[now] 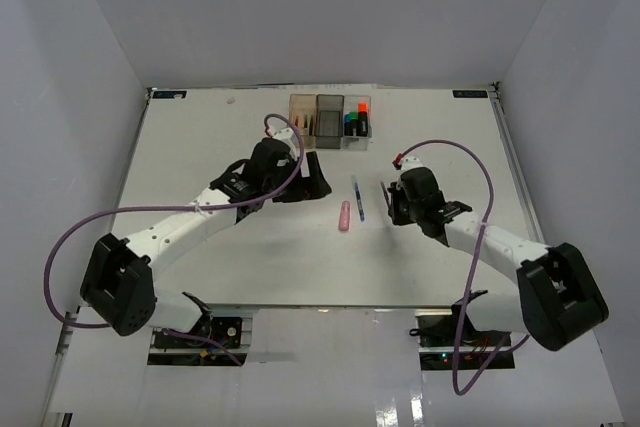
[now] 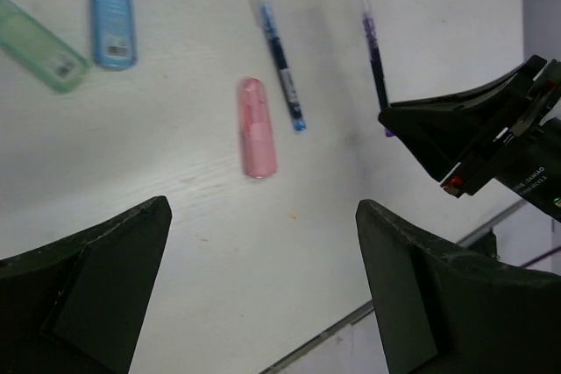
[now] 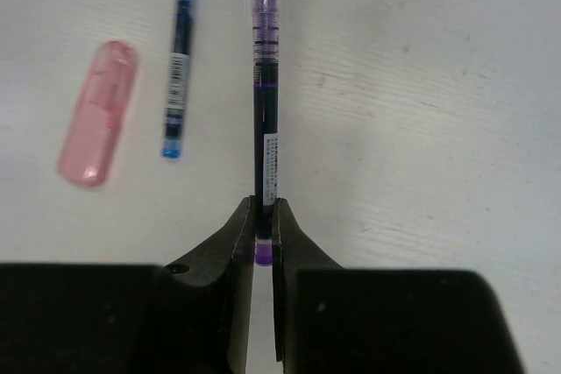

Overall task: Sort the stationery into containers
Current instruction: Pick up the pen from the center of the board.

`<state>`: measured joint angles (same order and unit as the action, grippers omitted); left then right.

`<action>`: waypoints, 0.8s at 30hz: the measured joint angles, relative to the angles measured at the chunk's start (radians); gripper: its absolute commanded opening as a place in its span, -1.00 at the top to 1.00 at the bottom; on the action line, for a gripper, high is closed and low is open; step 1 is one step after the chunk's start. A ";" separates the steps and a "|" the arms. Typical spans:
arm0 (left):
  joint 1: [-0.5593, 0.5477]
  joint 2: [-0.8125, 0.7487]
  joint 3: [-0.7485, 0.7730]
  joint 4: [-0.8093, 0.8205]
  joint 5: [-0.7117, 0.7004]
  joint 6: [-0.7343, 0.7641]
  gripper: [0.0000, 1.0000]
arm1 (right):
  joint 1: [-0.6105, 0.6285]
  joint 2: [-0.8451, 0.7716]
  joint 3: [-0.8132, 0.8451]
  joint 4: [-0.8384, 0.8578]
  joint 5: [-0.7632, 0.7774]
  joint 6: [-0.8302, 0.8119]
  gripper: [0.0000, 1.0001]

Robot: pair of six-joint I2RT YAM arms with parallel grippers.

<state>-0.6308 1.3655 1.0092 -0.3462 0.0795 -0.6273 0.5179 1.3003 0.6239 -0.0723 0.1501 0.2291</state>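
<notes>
My right gripper is shut on the near end of a thin purple pen, which is held above the white table pointing away from me. Left of it lie a blue pen and a pink highlighter. In the top view the purple pen sticks out ahead of the right gripper. My left gripper hangs open and empty above the table. Its view shows the pink highlighter, a blue highlighter and a green highlighter. The containers stand in a row at the back.
The clear bin holds black highlighters with orange and green caps. The amber bin holds thin pens. The left arm's gripper covers the table left of the blue pen. White walls close in the table on three sides.
</notes>
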 measured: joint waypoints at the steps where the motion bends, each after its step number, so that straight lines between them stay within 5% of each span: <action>1: -0.036 0.007 0.002 0.021 -0.010 -0.020 -0.93 | 0.011 -0.047 -0.010 0.001 -0.013 0.016 0.83; 9: -0.195 0.178 0.108 0.116 -0.096 -0.146 -0.72 | 0.062 -0.315 -0.074 0.071 -0.100 0.141 0.81; 19: -0.263 0.325 0.231 0.224 -0.143 -0.208 -0.37 | 0.067 -0.401 -0.107 0.122 -0.165 0.208 0.79; 24: -0.275 0.349 0.246 0.260 -0.149 -0.215 0.13 | 0.068 -0.403 -0.116 0.130 -0.180 0.217 0.76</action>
<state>-0.9054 1.7142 1.2549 -0.0864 -0.0692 -0.8425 0.5858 0.8970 0.5079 0.0582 -0.0303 0.4461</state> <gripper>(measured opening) 0.513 0.125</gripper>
